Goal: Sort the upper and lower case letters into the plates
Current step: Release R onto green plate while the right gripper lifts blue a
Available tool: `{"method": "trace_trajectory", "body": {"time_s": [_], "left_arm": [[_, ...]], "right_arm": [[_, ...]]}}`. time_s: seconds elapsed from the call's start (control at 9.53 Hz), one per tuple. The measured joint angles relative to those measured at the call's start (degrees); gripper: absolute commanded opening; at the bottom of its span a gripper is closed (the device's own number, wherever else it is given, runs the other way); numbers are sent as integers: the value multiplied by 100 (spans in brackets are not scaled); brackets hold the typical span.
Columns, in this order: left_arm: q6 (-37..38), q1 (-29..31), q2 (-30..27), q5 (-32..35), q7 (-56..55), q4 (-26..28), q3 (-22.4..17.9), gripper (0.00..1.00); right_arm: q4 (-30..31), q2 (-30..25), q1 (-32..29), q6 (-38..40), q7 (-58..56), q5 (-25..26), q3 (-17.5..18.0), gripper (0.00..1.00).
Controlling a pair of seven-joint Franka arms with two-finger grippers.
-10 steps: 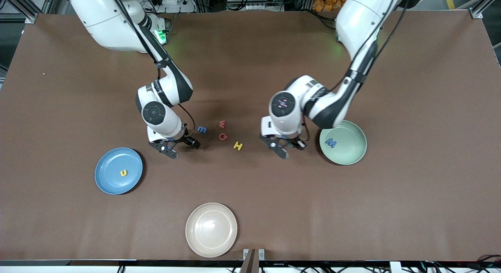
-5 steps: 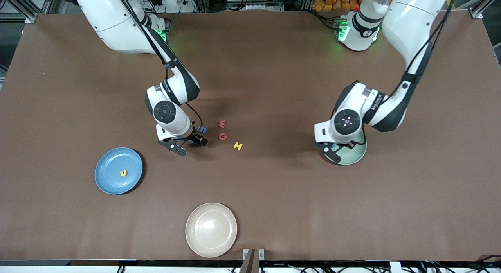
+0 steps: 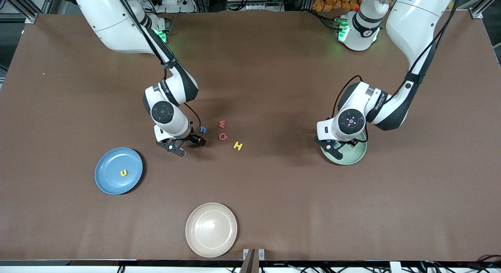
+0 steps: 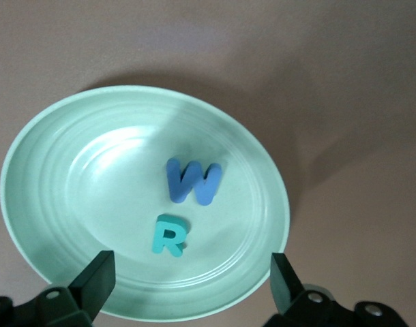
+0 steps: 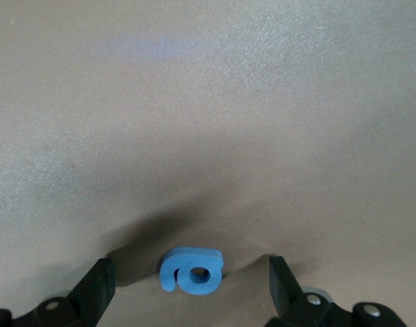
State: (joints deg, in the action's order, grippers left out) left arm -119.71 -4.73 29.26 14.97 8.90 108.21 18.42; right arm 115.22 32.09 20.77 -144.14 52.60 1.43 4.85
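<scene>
While my left arm reaches from its base to the mint green plate, my left gripper hangs over that plate's rim with its fingers spread wide and nothing between them. Inside the plate, seen from my left wrist, lie a blue letter W and a teal letter R, close together but not touching.

My right gripper sits low over the brown table near its middle, fingers also spread wide. A small blue letter lies flat on the table between them, touching neither finger.

Taking that blue letter as the centre of a clock in the overhead view, a red letter W lies toward two o'clock, a red letter Q toward four o'clock, and a yellow letter H farther out toward four o'clock. All three lie apart from each other.

The sky blue plate rests toward my right arm's end of the table, at about eight o'clock from my right gripper, with a yellow letter U lying in it. A cream plate sits at the table edge nearest the front camera.
</scene>
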Motion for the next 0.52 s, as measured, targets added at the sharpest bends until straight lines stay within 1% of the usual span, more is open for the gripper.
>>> {"method": "trace_trajectory", "body": {"time_s": [0.1, 0.21, 0.31, 0.52], "left_arm": [[-140, -30, 2, -431, -20, 2, 7, 100], [-341, -66, 9, -707, -34, 2, 14, 100], [-544, -138, 34, -813, -149, -20, 21, 100], [-915, -564, 235, -829, -793, -269, 46, 100]], "right_arm": [[1, -8, -4, -53, -1, -3, 1, 0], [30, -43, -14, -127, 1, -3, 1, 0], [153, -102, -39, -284, 1, -3, -1, 0], [440, -245, -57, -670, 0, -4, -2, 0]]}}
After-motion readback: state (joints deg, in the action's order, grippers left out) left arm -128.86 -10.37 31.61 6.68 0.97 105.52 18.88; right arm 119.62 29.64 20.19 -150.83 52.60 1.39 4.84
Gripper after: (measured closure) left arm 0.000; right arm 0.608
